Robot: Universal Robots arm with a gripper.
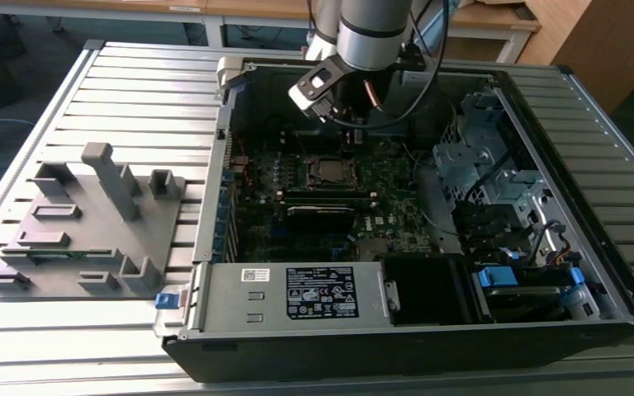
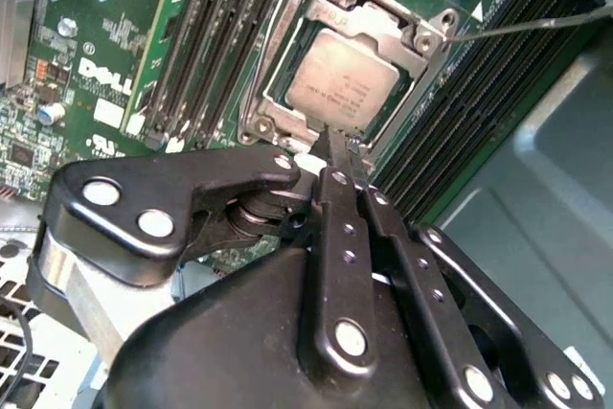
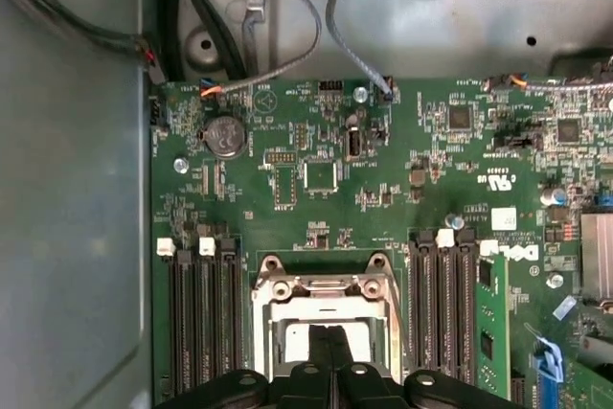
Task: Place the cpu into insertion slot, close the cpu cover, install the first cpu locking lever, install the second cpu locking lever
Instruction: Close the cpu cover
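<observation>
**Shut fingertips at the socket's edge: a slip or a half-seated cover is the danger**

The cpu (image 2: 330,83) lies in the insertion slot (image 1: 325,170), its grey metal top showing through the window of the cpu cover (image 2: 283,50), which appears to lie down over it. The gripper (image 2: 343,146) hangs low inside the computer case (image 1: 405,346). Its jaws are together with nothing visible between them, and the tips are at the near rim of the cover, just beside the cpu. In the second wrist view a thin locking lever (image 2: 536,24) sticks out from a corner of the socket across the memory slots (image 2: 206,35), so it looks unlatched.

The main risk is probably a sideways slip. The closed tips make a narrow point of contact on smooth metal, and a push that is off-centre could skate onto the cpu's top or into the memory slots close on either side.

If the cover is not fully flat, a lever swung over it may miss its hook or load the chip unevenly.

The lever is a springy wire and could snap back if it is caught poorly.
</observation>
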